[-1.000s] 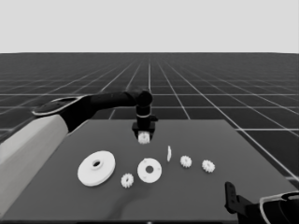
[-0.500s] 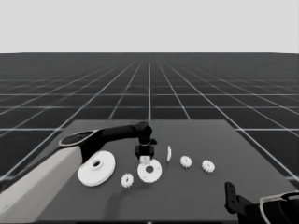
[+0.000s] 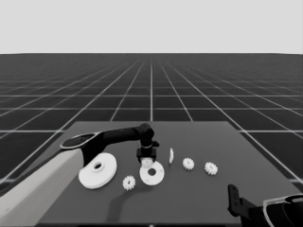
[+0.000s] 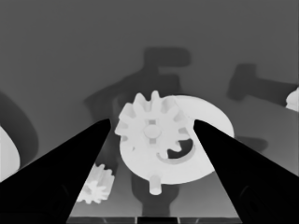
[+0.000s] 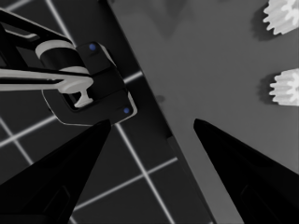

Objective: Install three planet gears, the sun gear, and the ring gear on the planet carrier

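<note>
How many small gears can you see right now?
4: one between the left pincer's fingers over the smaller round part, one in front of the larger round part, two farther right.

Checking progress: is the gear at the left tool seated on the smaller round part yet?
Cannot tell: the left tool is open around the gear over the smaller round part; contact is hidden.

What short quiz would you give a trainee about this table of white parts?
1. True or false: the larger round part covers the smaller round part.
2. Besides the gear at the left gripper, how many gears lie on the table?
3. Which arm reaches over the smaller round part: A, left; B, right?
Key: 1 false; 2 three; 3 A. The right gripper is parked at the near right corner.
</note>
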{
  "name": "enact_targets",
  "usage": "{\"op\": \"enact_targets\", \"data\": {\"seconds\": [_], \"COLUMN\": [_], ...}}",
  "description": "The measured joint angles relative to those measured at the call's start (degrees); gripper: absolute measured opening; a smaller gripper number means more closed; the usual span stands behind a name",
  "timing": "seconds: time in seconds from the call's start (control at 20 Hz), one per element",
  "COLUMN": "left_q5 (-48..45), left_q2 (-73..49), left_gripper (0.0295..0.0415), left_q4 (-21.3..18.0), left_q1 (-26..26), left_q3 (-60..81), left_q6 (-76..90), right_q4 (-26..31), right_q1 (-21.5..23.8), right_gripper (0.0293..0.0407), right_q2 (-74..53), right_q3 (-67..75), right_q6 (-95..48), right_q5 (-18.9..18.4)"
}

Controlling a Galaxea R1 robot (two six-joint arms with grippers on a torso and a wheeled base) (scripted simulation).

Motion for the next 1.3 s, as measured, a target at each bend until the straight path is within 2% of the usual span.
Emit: {"op": "enact_targets", "data": {"seconds": [0.15,0.2,0.25,0.3,0.4,0.65,0.7,0.8,1.15,1.2,1.25,1.3], "left_q5": [0.0,4.72,6.4,7.1,7.74,8.09,7.78,7.65,7.55,7.23,6.86,6.05], "left_q2": [0.0,-3.15,-3.81,-3.67,-3.25,-2.92,-12.72,-20.88,-24.49,-24.65,-24.27,-23.73], "left_gripper": [0.0385,0.0385,0.0385,0.0385,0.0385,0.0385,0.0385,0.0385,0.0385,0.0385,0.0385,0.0385], "left_q4": [0.0,-5.95,-10.63,-13.58,-16.31,-17.62,-17.81,-18.11,-18.34,-6.65,0.35,4.11], "left_q1": [0.0,-5.37,-11.42,-15.0,-18.09,-19.37,-19.53,-19.78,-20.11,-10.67,-2.35,2.06], "left_q3": [0.0,9.12,11.48,11.34,10.23,9.31,29.13,42.94,48.79,49.3,47.28,44.6], "left_q6": [0.0,-4.99,-6.44,-6.4,-5.74,-5.17,-15.33,-21.03,-23.09,-23.53,-21.93,-19.98], "right_q4": [0.0,0.0,0.0,0.0,0.0,0.0,0.0,0.0,0.0,0.0,0.0,0.0], "right_q1": [0.0,0.0,0.0,0.0,0.0,0.0,0.0,0.0,0.0,0.0,0.0,0.0], "right_gripper": [0.0385,0.0385,0.0385,0.0385,0.0385,0.0385,0.0385,0.0385,0.0385,0.0385,0.0385,0.0385], "right_q2": [0.0,0.0,0.0,0.0,0.0,0.0,0.0,0.0,0.0,0.0,0.0,0.0], "right_q3": [0.0,0.0,0.0,0.0,0.0,0.0,0.0,0.0,0.0,0.0,0.0,0.0], "right_q6": [0.0,0.0,0.0,0.0,0.0,0.0,0.0,0.0,0.0,0.0,0.0,0.0], "right_q5": [0.0,0.0,0.0,0.0,0.0,0.0,0.0,0.0,0.0,0.0,0.0,0.0]}}
